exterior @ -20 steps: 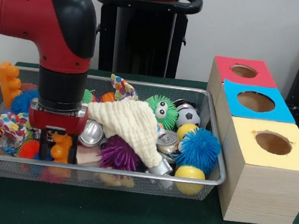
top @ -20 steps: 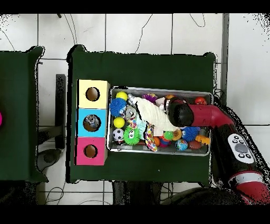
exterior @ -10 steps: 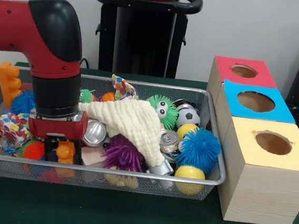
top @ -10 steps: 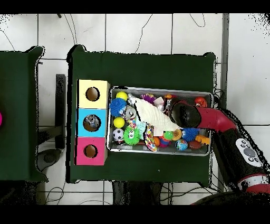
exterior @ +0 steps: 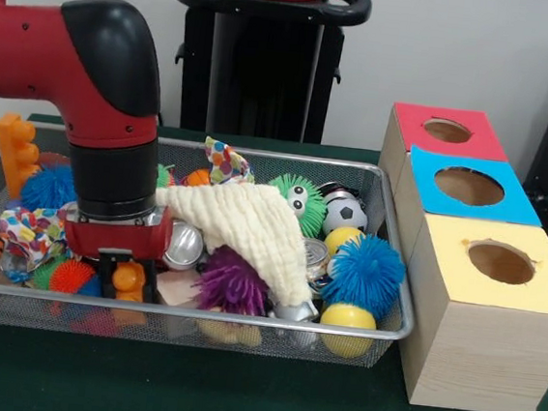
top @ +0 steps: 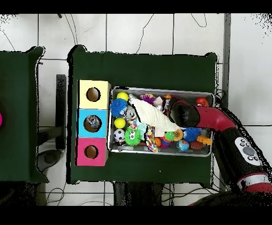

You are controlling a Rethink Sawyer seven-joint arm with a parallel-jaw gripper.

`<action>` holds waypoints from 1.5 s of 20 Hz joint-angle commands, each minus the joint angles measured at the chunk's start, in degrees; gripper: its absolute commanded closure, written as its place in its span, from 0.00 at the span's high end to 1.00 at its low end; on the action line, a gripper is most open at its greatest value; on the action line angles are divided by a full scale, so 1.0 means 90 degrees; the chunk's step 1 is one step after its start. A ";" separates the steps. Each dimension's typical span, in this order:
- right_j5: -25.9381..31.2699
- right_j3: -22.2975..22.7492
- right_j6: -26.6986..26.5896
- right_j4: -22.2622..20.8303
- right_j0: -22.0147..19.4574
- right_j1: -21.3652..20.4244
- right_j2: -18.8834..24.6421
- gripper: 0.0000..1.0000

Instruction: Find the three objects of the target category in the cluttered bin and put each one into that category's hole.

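Orange toy sits directly under my gripper (exterior: 119,278).

I see the black fingers apart, flanking the small orange toy (exterior: 128,279) at the wire bin's (exterior: 390,212) near-left; the category boxes (exterior: 482,313) lie toward three o'clock.

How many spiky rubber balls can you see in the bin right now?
At least 6: blue puffer at the box end, purple puffer under the cloth, green eyed puffer at the back, another green one behind the arm, blue one and an orange-red one beside the arm. Others may be buried.
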 commanded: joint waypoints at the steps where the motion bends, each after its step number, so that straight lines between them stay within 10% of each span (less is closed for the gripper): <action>1: 0.1073 0.0450 -0.1813 -0.0506 0.0250 0.0452 0.0428 0.00; 13: 0.1225 0.0286 -0.1433 -0.0583 0.0616 0.0253 0.0083 0.00; 30: 0.2154 0.1161 -0.0784 0.0032 0.0717 -0.1408 0.0077 0.00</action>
